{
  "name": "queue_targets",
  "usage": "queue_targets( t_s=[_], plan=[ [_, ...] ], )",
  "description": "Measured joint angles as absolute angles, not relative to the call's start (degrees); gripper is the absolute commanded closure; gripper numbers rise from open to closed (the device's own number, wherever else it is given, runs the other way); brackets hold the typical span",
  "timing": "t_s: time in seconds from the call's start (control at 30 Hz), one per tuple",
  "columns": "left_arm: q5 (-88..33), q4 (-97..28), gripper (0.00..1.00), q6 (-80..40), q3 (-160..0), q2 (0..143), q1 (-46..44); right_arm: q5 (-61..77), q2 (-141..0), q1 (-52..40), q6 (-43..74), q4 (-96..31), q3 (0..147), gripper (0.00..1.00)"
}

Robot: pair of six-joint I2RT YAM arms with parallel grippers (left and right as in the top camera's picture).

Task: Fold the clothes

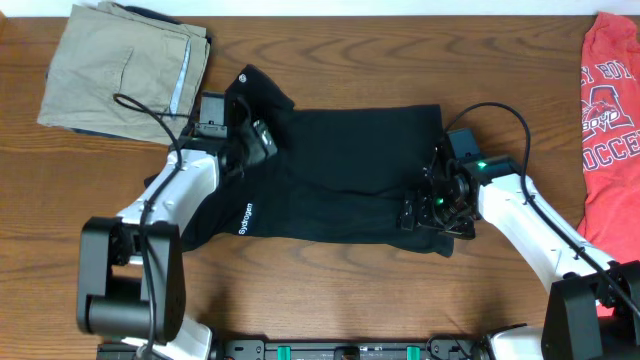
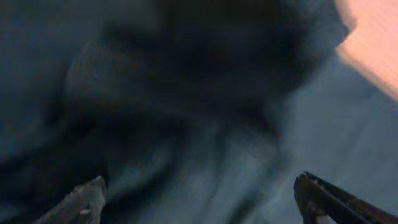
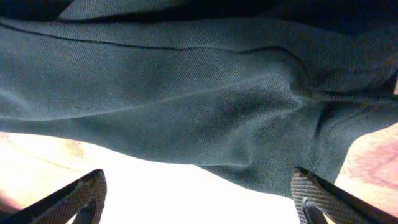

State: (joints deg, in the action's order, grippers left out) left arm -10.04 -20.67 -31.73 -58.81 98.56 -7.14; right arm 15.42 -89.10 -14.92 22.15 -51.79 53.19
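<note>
Upper left: khaki trousers (image 1: 125, 65), folded.
Centre: black shirt (image 1: 340, 170), spread flat.
My left gripper (image 1: 258, 140): fingers apart, at its upper-left sleeve.
My right gripper (image 1: 428, 205): fingers apart, at its lower-right hem.
Right edge: red shirt (image 1: 610, 130).
Step, as I judge: taking hold of the black shirt. Next: pinch cloth only.

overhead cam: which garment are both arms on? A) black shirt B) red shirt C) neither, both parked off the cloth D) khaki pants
A: overhead, both arms sit on the black shirt, and the left fingers and right fingers frame dark fabric in the wrist views. The khaki pants and red shirt lie apart at the table's edges.
</note>
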Motion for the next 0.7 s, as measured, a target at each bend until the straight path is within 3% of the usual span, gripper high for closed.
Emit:
queue_targets(
  t_s=[0.03,0.17,0.3,0.37,0.5,0.7],
  plan=[
    [-10.0,-22.9,0.02,-31.6,-58.8,97.8,-7.1,15.4,-89.1,-14.9,22.1,-51.8,53.2,0.14],
    [-10.1,-34.5,0.03,-30.7,-58.9,92.6,-7.1,14.9,-89.1,-14.9,22.3,-50.6,52.9,0.56],
    [-9.2,-42.1,0.32,-29.6,-58.9,91.5,-7.1,14.5,-89.1,-14.9,22.9,-45.6,50.4,0.87],
    [-8.5,-43.5,0.45,-28.9,-58.9,92.4,-7.1,14.3,-89.2,-14.9,23.9,-42.5,48.2,0.96],
    [-8.0,-43.2,0.66,-27.2,-58.9,95.3,-7.1,14.0,-89.8,-14.9,25.4,-39.8,45.9,0.98],
    [-7.4,-43.6,0.75,-26.3,-58.9,101.7,-6.7,11.6,-92.5,-14.1,28.1,-39.8,45.6,0.99]
  ],
)
